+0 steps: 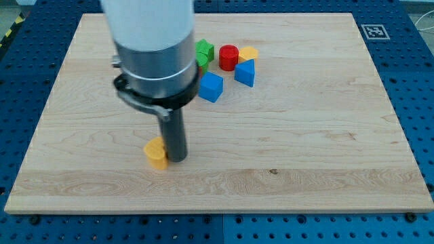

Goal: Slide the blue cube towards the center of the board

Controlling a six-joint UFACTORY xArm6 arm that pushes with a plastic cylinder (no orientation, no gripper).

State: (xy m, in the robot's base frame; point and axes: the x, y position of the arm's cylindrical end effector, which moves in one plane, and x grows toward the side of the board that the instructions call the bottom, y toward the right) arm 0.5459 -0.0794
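The blue cube [211, 87] lies on the wooden board [325, 135], above and slightly left of the board's middle. My tip [177, 159] rests on the board well below the cube and to its left, touching the right side of a yellow block [156, 153]. A blue triangular block [245, 72] lies right of the cube. A red cylinder [228, 57], a green block [204, 51] and a yellow-orange block [249, 53] cluster just above the cube. The arm's body hides the board to the left of the green block.
A black-and-white marker tag [373, 31] sits at the board's top right corner. The board lies on a blue perforated table [417, 81].
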